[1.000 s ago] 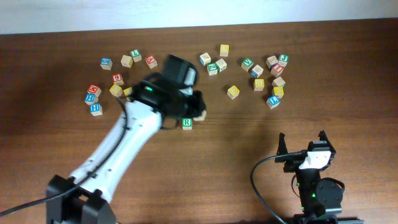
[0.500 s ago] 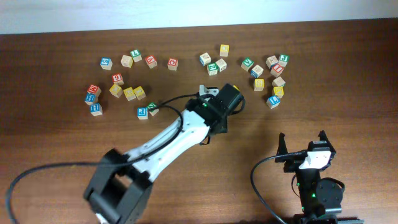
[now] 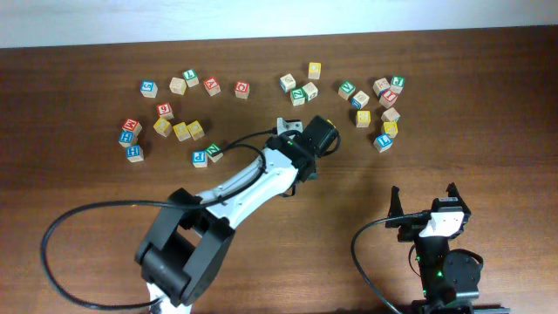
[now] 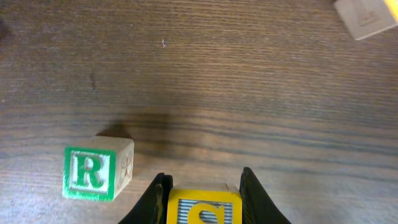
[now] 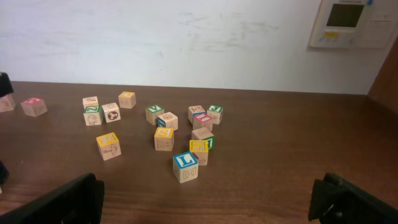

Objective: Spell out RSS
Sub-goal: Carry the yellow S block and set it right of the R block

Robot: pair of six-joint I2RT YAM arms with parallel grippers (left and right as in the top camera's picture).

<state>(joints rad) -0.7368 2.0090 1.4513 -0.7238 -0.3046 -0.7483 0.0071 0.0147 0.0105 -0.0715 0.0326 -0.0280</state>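
My left gripper (image 4: pixel 202 186) is shut on a yellow block with an S (image 4: pixel 202 210) and holds it just right of the green R block (image 4: pixel 93 174), which stands on the table. In the overhead view the left arm (image 3: pixel 305 144) reaches over the table's middle and hides both blocks. My right gripper (image 3: pixel 424 199) is open and empty at the near right, and in its wrist view (image 5: pixel 205 208) the fingers are wide apart.
Several letter blocks lie scattered along the far side: a left cluster (image 3: pixel 180 131), a middle group (image 3: pixel 298 94) and a right cluster (image 3: pixel 381 109). A blue L block (image 5: pixel 185 165) is the nearest to the right gripper. A tan block (image 4: pixel 367 15) lies beyond the left gripper.
The left arm has lowered and turned over the table's middle, uncovering blocks on the left. The R block is now under the arm. The right arm has not moved.
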